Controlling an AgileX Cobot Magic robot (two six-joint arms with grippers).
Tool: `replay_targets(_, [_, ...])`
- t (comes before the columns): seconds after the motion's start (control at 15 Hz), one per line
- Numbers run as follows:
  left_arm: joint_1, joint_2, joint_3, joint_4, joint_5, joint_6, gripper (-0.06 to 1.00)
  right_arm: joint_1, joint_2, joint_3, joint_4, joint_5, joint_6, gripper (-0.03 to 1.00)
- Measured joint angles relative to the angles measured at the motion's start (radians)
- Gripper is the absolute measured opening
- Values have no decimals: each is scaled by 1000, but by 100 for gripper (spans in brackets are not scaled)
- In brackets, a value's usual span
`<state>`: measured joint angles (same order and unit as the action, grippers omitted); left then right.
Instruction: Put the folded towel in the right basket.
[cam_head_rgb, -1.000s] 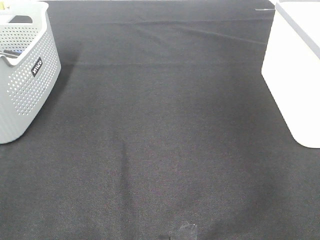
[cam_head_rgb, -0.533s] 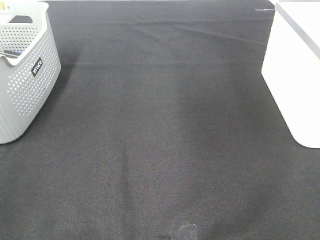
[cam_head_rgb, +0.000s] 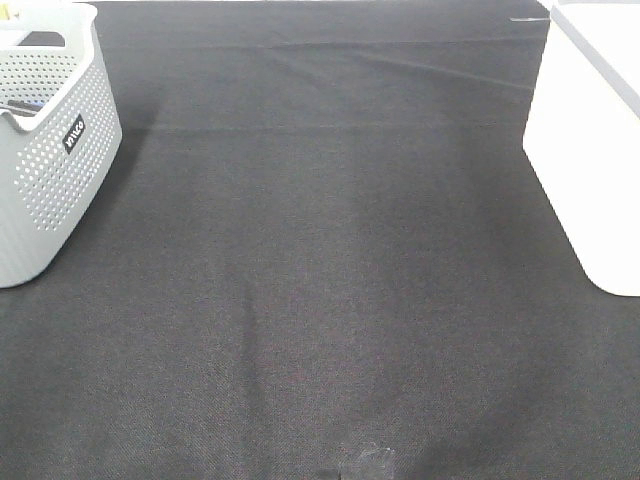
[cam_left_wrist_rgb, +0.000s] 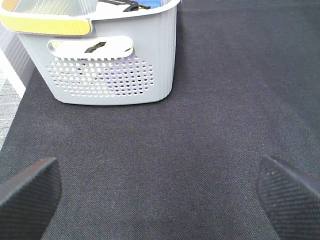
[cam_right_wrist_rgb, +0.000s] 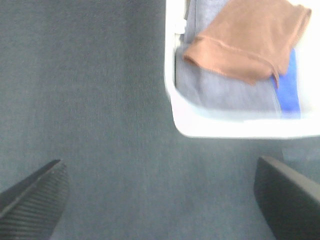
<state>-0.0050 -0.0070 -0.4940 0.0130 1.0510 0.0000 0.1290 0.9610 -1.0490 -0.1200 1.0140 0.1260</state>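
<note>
In the right wrist view a folded brown towel (cam_right_wrist_rgb: 250, 37) lies inside the white right basket (cam_right_wrist_rgb: 225, 124), on top of grey and blue cloth (cam_right_wrist_rgb: 287, 90). The same basket shows at the right edge of the high view (cam_head_rgb: 590, 150), its inside hidden. My right gripper (cam_right_wrist_rgb: 160, 200) is open and empty above the black cloth, short of the basket's rim. My left gripper (cam_left_wrist_rgb: 160, 192) is open and empty over the black cloth, a little in front of the grey perforated left basket (cam_left_wrist_rgb: 112, 65). Neither arm shows in the high view.
The grey perforated basket (cam_head_rgb: 50, 150) stands at the far left and holds dark and blue items. A black cloth (cam_head_rgb: 320, 260) covers the table between the two baskets. A small piece of clear tape (cam_head_rgb: 365, 462) lies near the front edge.
</note>
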Motion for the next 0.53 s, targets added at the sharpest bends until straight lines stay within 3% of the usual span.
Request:
replay_targets(0.27, [0,0,0,1,0,0,99,0,-415,309,-6,-33,19,97])
replay_targets(0.53, [0,0,0,1,0,0,99,0,-803,491,-7,28,31,97])
